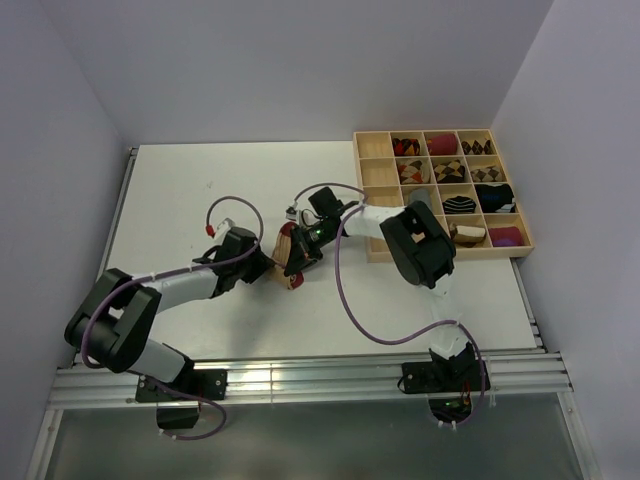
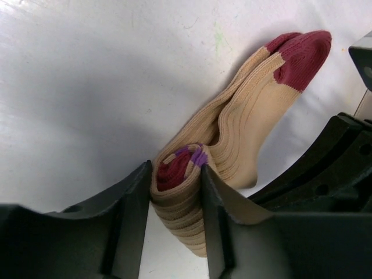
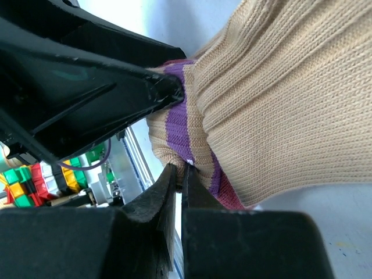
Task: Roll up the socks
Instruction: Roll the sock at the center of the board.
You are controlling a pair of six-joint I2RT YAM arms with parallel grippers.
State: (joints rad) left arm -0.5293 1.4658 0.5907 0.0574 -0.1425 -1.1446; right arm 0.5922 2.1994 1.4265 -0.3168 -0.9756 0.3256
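Observation:
One of the socks, beige with a dark-red toe (image 2: 256, 110), lies mid-table (image 1: 288, 262). Its cuff end is rolled up into a coil with a red core. My left gripper (image 2: 176, 171) is shut on that roll, one finger (image 2: 131, 203) pressed against each side. In the top view the left gripper (image 1: 270, 268) comes in from the left. My right gripper (image 3: 181, 168) is shut on the edge of the purple-striped cuff (image 3: 177, 122), pinching a fold of fabric. The right gripper (image 1: 303, 255) sits right beside the left one. No grey or argyle loose sock shows.
A wooden compartment tray (image 1: 360, 190) stands at the back right with several rolled sock bundles in its cells. Purple cables (image 1: 345, 290) loop over the table by both arms. The metal rail (image 1: 300, 375) runs along the near edge.

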